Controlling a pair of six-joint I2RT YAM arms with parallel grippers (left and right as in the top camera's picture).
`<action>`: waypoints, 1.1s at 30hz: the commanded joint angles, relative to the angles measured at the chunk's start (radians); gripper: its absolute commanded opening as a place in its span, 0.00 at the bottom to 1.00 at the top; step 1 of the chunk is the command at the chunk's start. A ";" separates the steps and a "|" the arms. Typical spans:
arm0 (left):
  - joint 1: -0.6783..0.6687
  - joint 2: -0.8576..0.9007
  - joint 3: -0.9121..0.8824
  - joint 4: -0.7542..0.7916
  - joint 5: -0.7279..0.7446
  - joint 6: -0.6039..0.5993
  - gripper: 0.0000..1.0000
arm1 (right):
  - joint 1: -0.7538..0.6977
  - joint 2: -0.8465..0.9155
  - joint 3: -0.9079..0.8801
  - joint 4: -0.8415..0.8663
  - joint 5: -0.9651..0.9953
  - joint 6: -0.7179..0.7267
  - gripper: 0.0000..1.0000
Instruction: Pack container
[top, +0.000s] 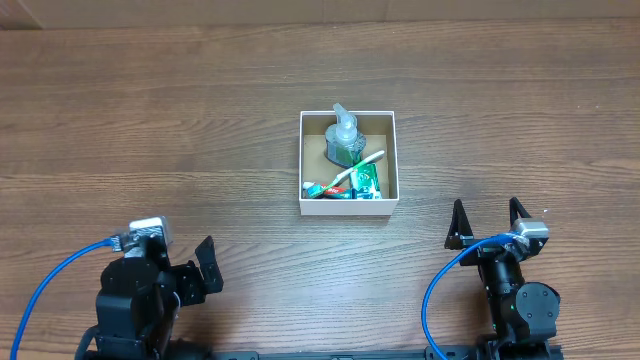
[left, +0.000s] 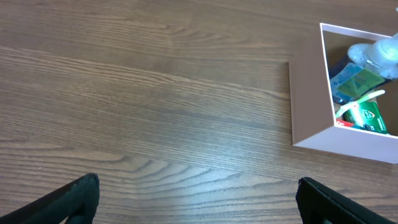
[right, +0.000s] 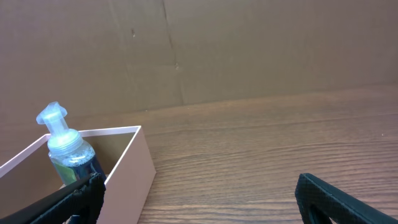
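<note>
The small square white-walled cardboard container (top: 347, 208) stands on the brown wood-grain table (top: 150, 120), at mid-table, well forward of both arms and apart from both; its brown interior is occupied. Contents noted: one clear plastic pump bottle (top: 345, 135) with blue-green liquid at the far side; one white toothbrush (top: 362, 164) lying diagonally; one green packet (top: 367, 182) at the near right; one red-and-green tube (top: 325, 189) along the near wall.

The left gripper (left: 198, 186) is raised at the near left edge, jaws wide apart, holding nothing; the container lies ahead and to its right. The right gripper (top: 489, 222) sits at the near right, jaws likewise wide, nothing between them; the container is ahead to its left. A blue cable (top: 60, 275) runs to each arm.
</note>
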 joint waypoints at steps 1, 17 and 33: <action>-0.004 -0.077 -0.088 0.022 0.008 0.026 1.00 | -0.002 -0.009 -0.010 0.006 0.000 -0.003 1.00; 0.087 -0.457 -0.812 1.147 0.221 0.413 1.00 | -0.002 -0.009 -0.010 0.006 0.000 -0.003 1.00; 0.087 -0.454 -0.809 0.986 0.217 0.410 1.00 | -0.002 -0.009 -0.010 0.006 0.000 -0.003 1.00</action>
